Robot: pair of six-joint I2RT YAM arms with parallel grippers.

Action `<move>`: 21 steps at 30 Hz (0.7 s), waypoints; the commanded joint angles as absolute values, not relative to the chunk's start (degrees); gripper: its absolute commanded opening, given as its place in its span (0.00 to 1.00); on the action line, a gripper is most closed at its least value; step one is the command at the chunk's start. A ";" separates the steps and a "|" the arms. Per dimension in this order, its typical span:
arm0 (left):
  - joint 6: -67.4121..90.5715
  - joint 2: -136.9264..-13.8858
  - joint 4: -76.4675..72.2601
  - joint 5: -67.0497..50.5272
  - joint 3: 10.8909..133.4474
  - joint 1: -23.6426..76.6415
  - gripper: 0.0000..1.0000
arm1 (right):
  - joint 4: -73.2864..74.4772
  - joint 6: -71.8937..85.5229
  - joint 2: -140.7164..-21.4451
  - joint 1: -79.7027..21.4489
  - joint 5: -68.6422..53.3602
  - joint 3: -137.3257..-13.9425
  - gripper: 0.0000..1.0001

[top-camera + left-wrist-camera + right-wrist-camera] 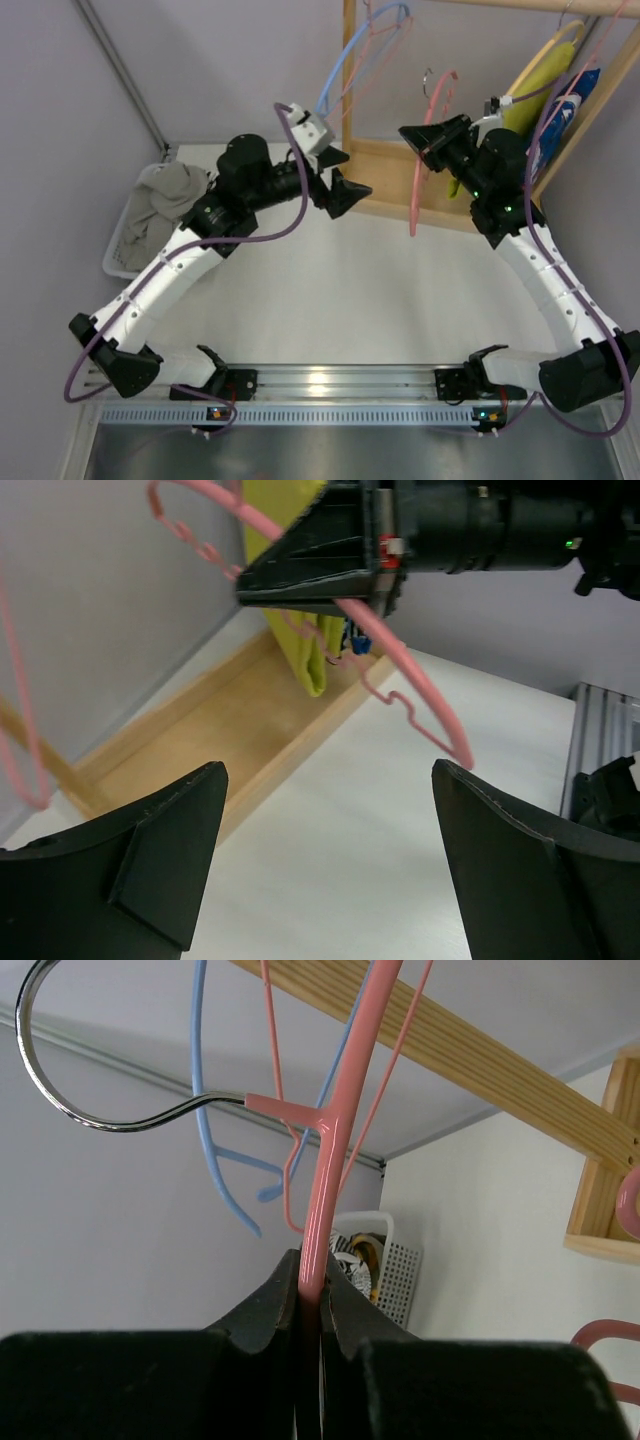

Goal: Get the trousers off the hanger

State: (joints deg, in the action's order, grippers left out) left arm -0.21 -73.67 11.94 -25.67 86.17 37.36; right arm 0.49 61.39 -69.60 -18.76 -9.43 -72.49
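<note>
The pink hanger [417,190] is bare and off the rail, gripped on one arm by my right gripper [418,145], which holds it above the wooden rack base. In the right wrist view the jaws [312,1280] are shut on the pink bar [335,1130], with the metal hook [60,1090] at upper left. The grey trousers [170,195] lie crumpled in the white basket [125,250] at the far left. My left gripper [352,175] is open and empty, left of the hanger; its wrist view [330,780] shows the hanger [420,685] ahead.
A wooden rack [400,160] stands at the back, with a light blue hanger [335,75] and a yellow hanger [545,60] on its rail [480,1050]. A yellow-green garment [300,630] hangs there. The basket [400,1270] also holds black-and-white patterned cloth [355,1260].
</note>
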 commanded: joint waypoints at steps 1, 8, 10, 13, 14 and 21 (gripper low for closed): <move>-0.18 -76.54 11.16 -19.52 90.35 44.11 0.88 | -5.36 61.52 -69.61 -19.51 -6.86 -77.43 0.00; 3.34 -81.90 11.25 -6.69 89.03 56.68 0.86 | -2.90 60.65 -69.35 -20.39 -4.13 -79.45 0.00; 4.83 -82.79 11.25 -3.08 89.38 58.27 0.85 | -2.72 60.29 -69.26 -20.83 -3.52 -79.72 0.00; 6.68 -84.72 11.16 -1.32 90.52 59.41 0.81 | -2.90 60.38 -69.26 -21.44 -3.25 -79.28 0.00; 6.94 -85.68 11.25 -0.62 91.31 59.76 0.79 | -2.81 60.99 -69.26 -21.71 -3.25 -79.02 0.00; 10.98 -89.56 11.16 11.86 93.78 60.56 0.70 | -2.38 62.84 -68.91 -22.41 -3.60 -78.49 0.00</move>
State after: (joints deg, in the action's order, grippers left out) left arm 8.19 -89.17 12.86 5.37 90.59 60.34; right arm 0.93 62.22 -70.63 -21.56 -4.27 -76.40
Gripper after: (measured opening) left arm 0.716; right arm 0.065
